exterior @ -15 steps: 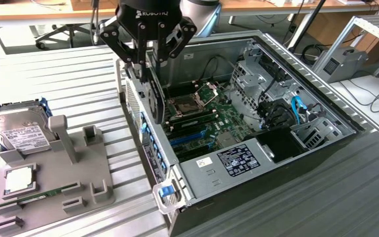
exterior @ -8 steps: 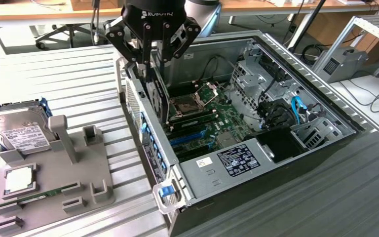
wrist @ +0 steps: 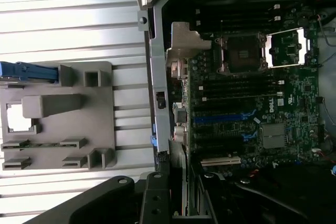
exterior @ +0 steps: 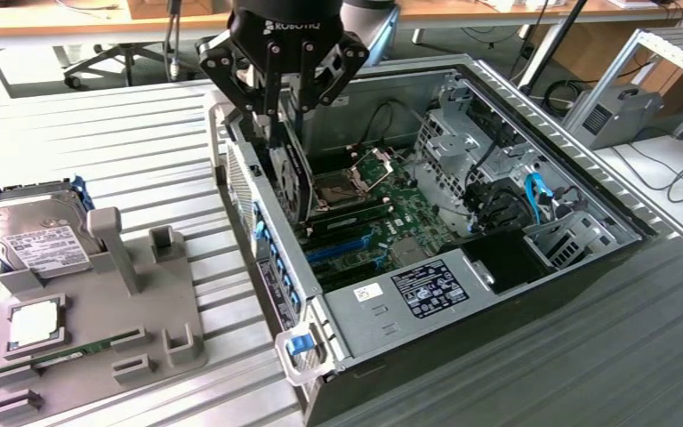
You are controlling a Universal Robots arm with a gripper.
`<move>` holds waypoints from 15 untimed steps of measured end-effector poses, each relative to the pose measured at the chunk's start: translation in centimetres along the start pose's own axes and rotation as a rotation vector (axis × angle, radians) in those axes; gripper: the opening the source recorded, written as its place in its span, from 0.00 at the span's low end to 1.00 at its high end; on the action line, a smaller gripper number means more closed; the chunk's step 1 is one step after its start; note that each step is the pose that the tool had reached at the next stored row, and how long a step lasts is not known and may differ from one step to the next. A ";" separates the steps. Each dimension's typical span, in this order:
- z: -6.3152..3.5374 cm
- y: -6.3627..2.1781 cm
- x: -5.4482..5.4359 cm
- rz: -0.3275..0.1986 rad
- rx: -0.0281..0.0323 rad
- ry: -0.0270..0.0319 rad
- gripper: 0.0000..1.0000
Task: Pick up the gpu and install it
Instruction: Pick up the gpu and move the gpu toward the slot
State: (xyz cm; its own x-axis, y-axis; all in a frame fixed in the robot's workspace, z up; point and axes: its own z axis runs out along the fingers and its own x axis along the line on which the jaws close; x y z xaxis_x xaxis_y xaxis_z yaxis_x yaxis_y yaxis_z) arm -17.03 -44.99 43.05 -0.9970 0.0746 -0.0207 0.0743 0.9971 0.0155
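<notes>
Firstly, exterior view: end effector (exterior: 280,114) closed on the gpu (exterior: 292,173), card held upright, edge down, inside the open computer case (exterior: 532,347), over the motherboard (exterior: 401,222). Next, wrist view: motherboard slots facing the camera, grey parts holder (wrist: 58,114) on the table (wrist: 68,24) beside the case.

The ribbed silver metal table (exterior: 104,133) has a smooth, faint sheen; the grey plastic holder block (exterior: 140,329) is matt. The open grey computer case (exterior: 348,329) is bare sheet metal, and the gpu card (exterior: 292,178) carries a black plastic fan.
</notes>
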 end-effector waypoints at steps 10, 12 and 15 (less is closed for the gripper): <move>0.15 0.06 -0.9 0.000 0.0021 -0.0001 0.26; 0.18 0.08 -1.0 0.000 0.0025 -0.0002 0.26; 0.24 0.10 -1.3 0.000 0.0031 -0.0003 0.26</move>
State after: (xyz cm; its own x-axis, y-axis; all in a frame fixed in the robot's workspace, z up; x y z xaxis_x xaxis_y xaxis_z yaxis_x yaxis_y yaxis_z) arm -15.70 -44.99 42.84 -0.9970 0.0746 -0.0210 0.0743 0.9972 0.0123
